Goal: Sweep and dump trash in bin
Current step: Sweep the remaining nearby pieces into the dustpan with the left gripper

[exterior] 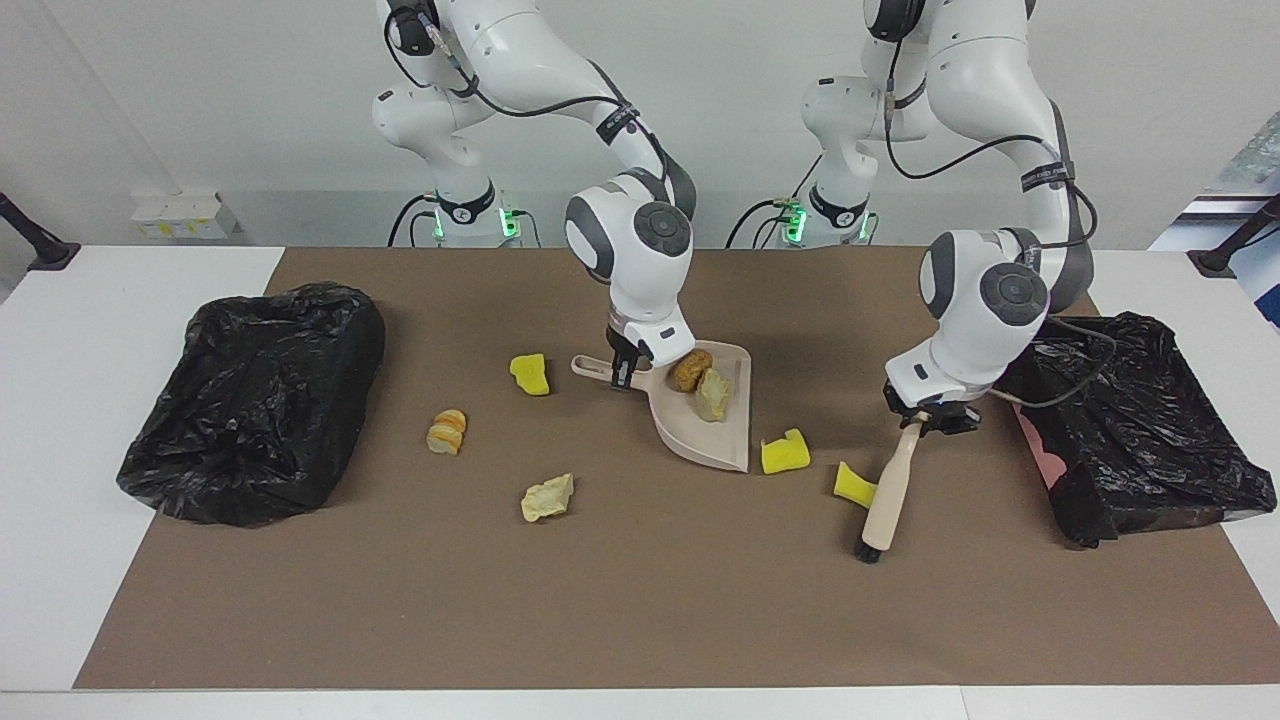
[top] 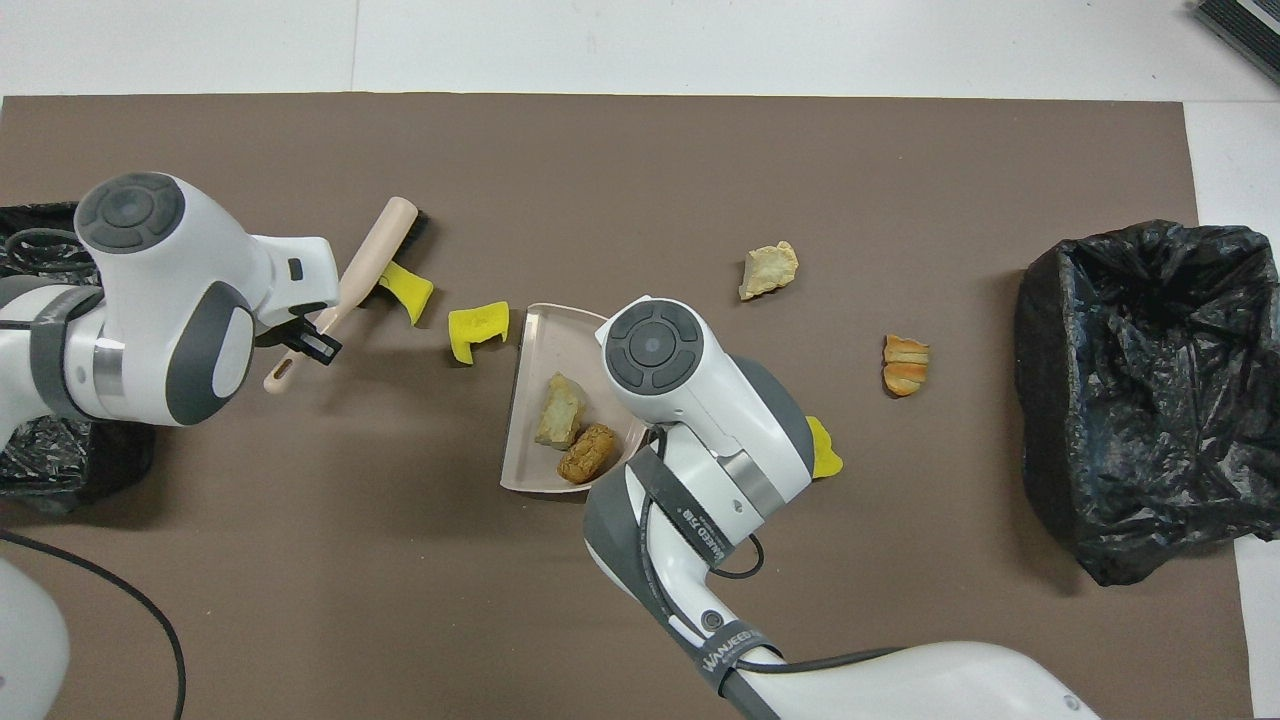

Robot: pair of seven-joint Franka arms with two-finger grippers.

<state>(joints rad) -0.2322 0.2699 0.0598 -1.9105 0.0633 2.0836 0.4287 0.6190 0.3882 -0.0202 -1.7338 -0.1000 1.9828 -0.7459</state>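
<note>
My right gripper (exterior: 622, 376) is shut on the handle of the beige dustpan (exterior: 716, 440) (top: 541, 338), which rests mid-table with two bread-like lumps (exterior: 700, 382) (top: 572, 430) in it. My left gripper (exterior: 925, 416) (top: 311, 341) is shut on the handle of the brush (exterior: 886, 495) (top: 375, 255). The brush head touches a yellow sponge chunk (exterior: 853, 484) (top: 406, 291). A second sponge chunk (exterior: 785, 452) (top: 478, 331) lies at the pan's mouth. More trash lies loose toward the right arm's end: a sponge chunk (exterior: 530, 373) (top: 823, 448) and two bread lumps (exterior: 447, 431) (exterior: 548, 497).
Two bins lined with black bags stand on the brown mat, one at the right arm's end (exterior: 255, 400) (top: 1150, 390) and one at the left arm's end (exterior: 1140, 420), right beside my left arm. White table (exterior: 60, 420) surrounds the mat.
</note>
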